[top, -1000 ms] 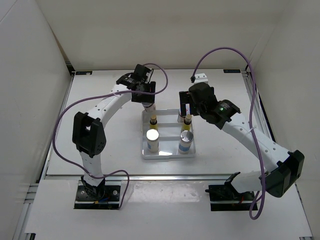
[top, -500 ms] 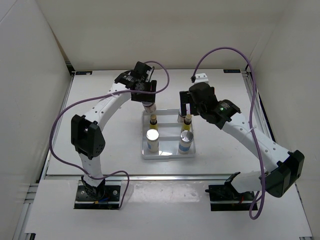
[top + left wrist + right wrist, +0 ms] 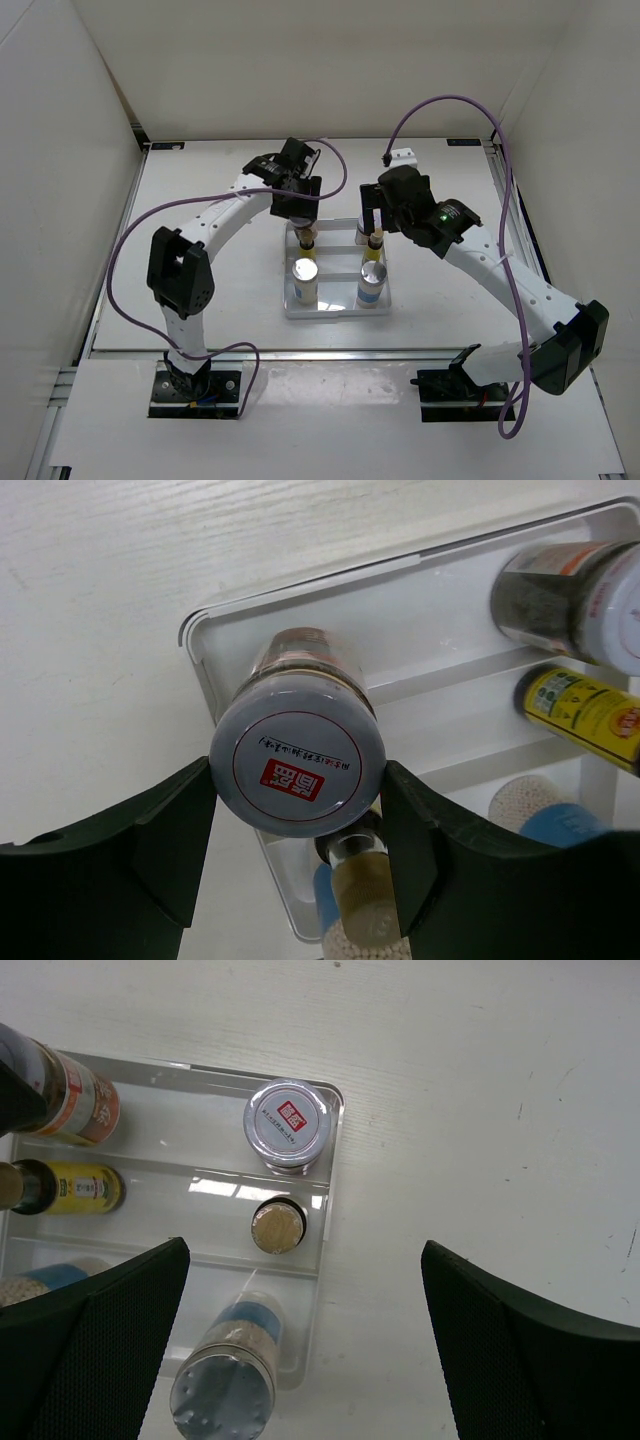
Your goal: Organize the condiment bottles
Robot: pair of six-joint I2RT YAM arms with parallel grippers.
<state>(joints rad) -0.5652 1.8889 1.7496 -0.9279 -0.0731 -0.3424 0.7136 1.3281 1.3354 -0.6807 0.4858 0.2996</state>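
My left gripper [image 3: 298, 810] is shut on a squat jar [image 3: 298, 770] with a white, red-marked lid, holding it over the far-left corner of the white divided tray [image 3: 200, 630]. In the top view the left gripper [image 3: 297, 203] partly hides that jar. A second such jar [image 3: 287, 1125] stands in the tray's far-right compartment. Two slim yellow bottles [image 3: 307, 240] [image 3: 374, 246] stand in the middle row. Two silver-capped bottles [image 3: 305, 272] [image 3: 372, 283] fill the near row. My right gripper [image 3: 305, 1250] hangs wide open above the tray's right side, holding nothing.
The tray [image 3: 335, 312] sits mid-table between the two arms. Purple cables loop over both arms. White walls close the table at the back and sides, and small black blocks lie at the far edge.
My left gripper has swung right, over the tray's far-left corner, still gripping the jar. The right arm has not moved.
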